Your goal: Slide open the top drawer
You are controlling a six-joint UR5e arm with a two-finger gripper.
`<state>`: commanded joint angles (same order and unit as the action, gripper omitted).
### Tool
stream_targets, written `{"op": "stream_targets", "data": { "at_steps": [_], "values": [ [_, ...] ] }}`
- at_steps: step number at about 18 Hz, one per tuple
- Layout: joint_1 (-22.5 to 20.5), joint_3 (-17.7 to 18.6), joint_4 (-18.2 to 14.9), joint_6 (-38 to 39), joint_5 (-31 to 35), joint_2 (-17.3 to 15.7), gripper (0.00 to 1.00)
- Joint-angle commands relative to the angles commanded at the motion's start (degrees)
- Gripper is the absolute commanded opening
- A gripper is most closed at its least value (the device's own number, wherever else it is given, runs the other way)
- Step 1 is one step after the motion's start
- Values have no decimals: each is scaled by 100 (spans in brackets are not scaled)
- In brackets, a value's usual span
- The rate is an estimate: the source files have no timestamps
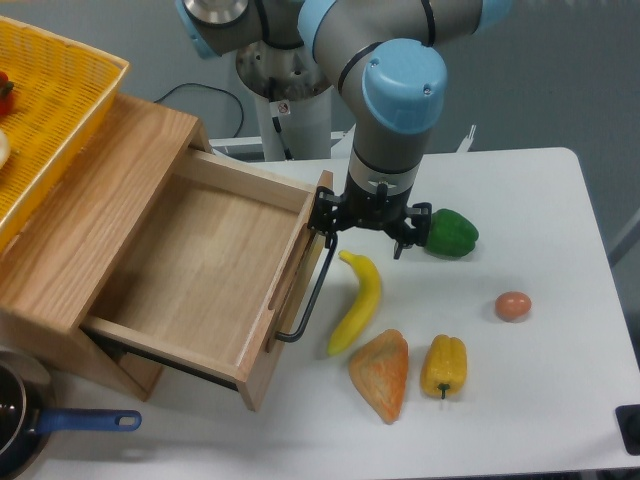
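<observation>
We're looking at the gripper (366,237) hanging straight down from the arm (392,120), its two black fingers (402,238) spread apart, one at the upper end of the black bar handle (306,296) and the other out toward the green pepper (449,232); nothing is pinched between them. To the gripper's left sits the top drawer (205,265), slid well out of the wooden cabinet (95,200), its bare oak floor showing, front panel angled just below and left of the fingers. Directly beneath the gripper lies the banana (357,299), well below the fingertips. Further down we have the triangular orange pastry (381,373) and the yellow pepper (444,366) side by side, and off to the lower right the small brown egg (512,306), well apart on the white table (520,200). Far left, above the cabinet, the yellow basket (50,110).
</observation>
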<state>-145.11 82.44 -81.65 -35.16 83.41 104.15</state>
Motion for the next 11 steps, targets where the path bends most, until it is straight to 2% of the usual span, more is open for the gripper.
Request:
{"op": "stream_targets", "data": {
  "at_steps": [11],
  "values": [
    [-44,-35,0,-176,0,35,100]
  ]
}}
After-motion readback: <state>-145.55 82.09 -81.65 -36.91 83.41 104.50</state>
